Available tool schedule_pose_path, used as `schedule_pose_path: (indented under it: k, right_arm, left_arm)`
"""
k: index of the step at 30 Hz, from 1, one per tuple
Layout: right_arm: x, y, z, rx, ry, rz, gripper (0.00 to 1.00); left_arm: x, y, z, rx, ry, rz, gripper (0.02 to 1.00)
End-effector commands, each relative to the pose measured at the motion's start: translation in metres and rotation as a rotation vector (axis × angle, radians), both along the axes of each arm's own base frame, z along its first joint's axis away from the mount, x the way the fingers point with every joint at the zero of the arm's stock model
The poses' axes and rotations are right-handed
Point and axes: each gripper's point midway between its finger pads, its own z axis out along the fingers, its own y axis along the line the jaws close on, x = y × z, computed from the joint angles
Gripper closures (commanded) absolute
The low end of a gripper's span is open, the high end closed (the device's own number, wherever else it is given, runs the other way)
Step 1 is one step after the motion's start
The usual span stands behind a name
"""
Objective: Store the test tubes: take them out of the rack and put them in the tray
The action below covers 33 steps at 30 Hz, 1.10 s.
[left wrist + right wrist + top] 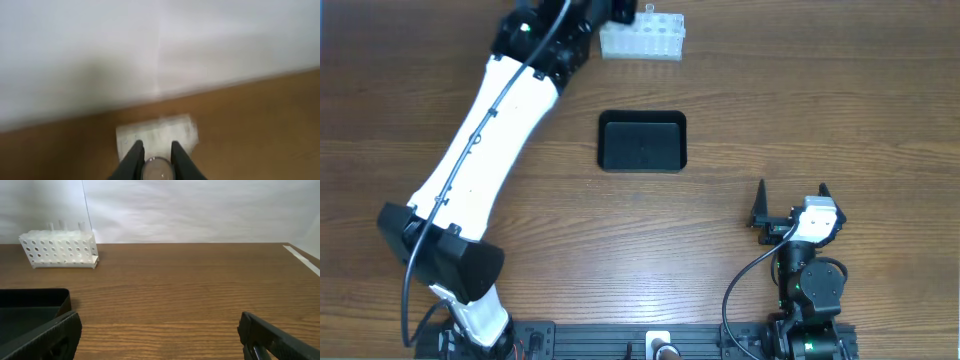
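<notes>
The white test tube rack (642, 40) stands at the far edge of the table, with a clear tube (650, 11) poking up from it. My left gripper (620, 10) hovers above the rack (156, 136), and its fingers (134, 160) are shut on the round end of a test tube (158, 168). The black tray (642, 119) lies in the middle of the table with nothing in it. My right gripper (792, 202) hovers at the near right, open with nothing between its fingers. From there the rack (60, 250) shows a few tubes (63, 225) standing in it, beyond the tray (30, 296).
A pale wall rises right behind the rack. Bare wooden table (820, 90) spreads to the right of the tray and rack. The left arm's long white link (485, 140) slants across the left half of the table.
</notes>
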Motion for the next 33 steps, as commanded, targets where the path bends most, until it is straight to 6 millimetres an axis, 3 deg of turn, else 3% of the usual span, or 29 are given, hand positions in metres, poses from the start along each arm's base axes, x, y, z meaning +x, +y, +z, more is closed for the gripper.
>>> schedule_pose_path:
  k: [1,6,10,24,33]
  right_arm:
    - [0.0,0.0,-0.002,-0.007,0.001,0.001,0.009]
    - [0.0,0.0,-0.002,-0.007,0.001,0.001,0.007]
    - [0.0,0.0,-0.002,-0.007,0.001,0.001,0.007]
    - [0.0,0.0,-0.002,-0.007,0.001,0.001,0.009]
    - [0.0,0.0,-0.002,-0.007,0.001,0.001,0.009]
  left_arm:
    - [-0.017,0.011,-0.067,-0.026,0.194,0.204,0.906]
    - [-0.039,0.022,-0.131,0.025,0.324,0.294,0.899]
    - [-0.049,0.028,-0.164,0.065,0.39,0.315,0.899]
    - [-0.063,0.028,-0.24,0.167,0.573,0.307,0.89]
    - [-0.077,0.02,-0.26,0.162,0.667,0.268,0.871]
